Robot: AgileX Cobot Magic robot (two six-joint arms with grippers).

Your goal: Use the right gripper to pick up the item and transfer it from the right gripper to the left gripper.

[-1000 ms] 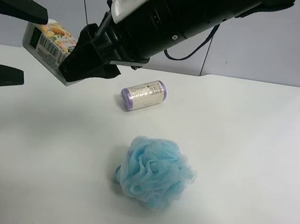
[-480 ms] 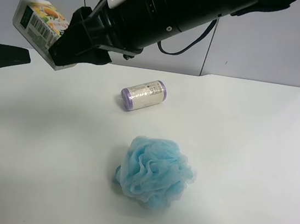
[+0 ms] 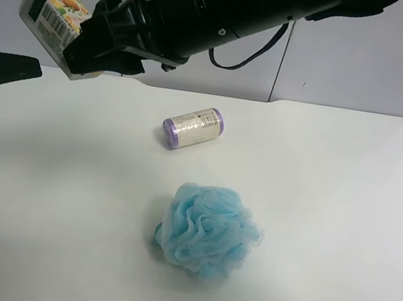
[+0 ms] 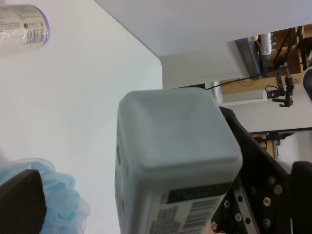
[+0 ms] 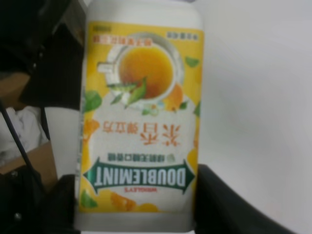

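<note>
The item [image 3: 51, 6], a small white box with an orange fruit picture and a barcode, is held high above the table at the exterior high view's upper left. My right gripper [image 3: 89, 43], on the thick black arm, is shut on its near end. In the right wrist view the item [image 5: 141, 126] fills the frame, with black fingers [image 5: 229, 204] at its base. My left gripper [image 3: 47, 14] is open, with one wedge finger above the item and one below, and touches nothing. In the left wrist view the item's grey end [image 4: 170, 156] is close in front.
A purple-ended cream cylinder [image 3: 193, 127] lies on the white table [image 3: 342, 213] behind a blue mesh bath sponge [image 3: 207, 229]. Both also show in the left wrist view: the cylinder [image 4: 24, 24] and the sponge [image 4: 56, 204]. The table's far edge meets a grey wall.
My right arm has carried the item up and to the left, in between the left gripper's fingers. The left gripper has risen too and stays open.
</note>
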